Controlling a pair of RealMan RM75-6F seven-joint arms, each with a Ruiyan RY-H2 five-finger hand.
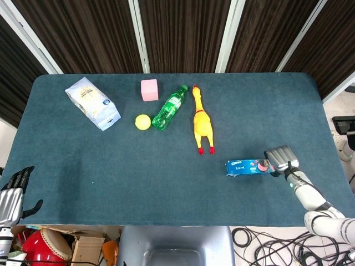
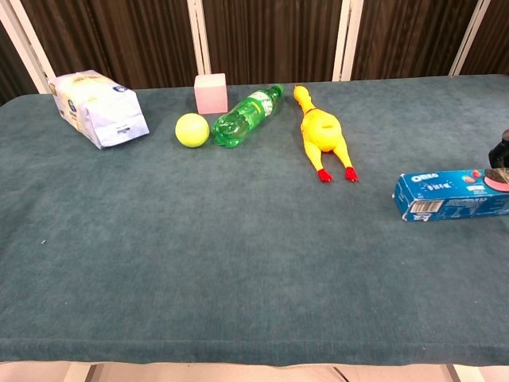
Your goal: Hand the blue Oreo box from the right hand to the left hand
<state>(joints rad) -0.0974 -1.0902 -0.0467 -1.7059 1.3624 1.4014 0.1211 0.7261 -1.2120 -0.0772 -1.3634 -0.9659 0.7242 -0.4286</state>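
Note:
The blue Oreo box (image 1: 247,167) lies lengthwise near the table's front right; in the chest view the Oreo box (image 2: 449,195) shows at the right edge, slightly raised. My right hand (image 1: 281,159) covers the box's right end and grips it; only a dark sliver of the right hand (image 2: 501,151) shows in the chest view. My left hand (image 1: 12,195) hangs off the table's front left corner with its fingers spread, holding nothing, far from the box.
A yellow rubber chicken (image 1: 202,120), a green bottle (image 1: 169,107), a yellow ball (image 1: 143,122), a pink cube (image 1: 149,90) and a white bag (image 1: 92,103) lie across the far half of the teal table (image 1: 138,177). Cables and boxes sit below the front edge.

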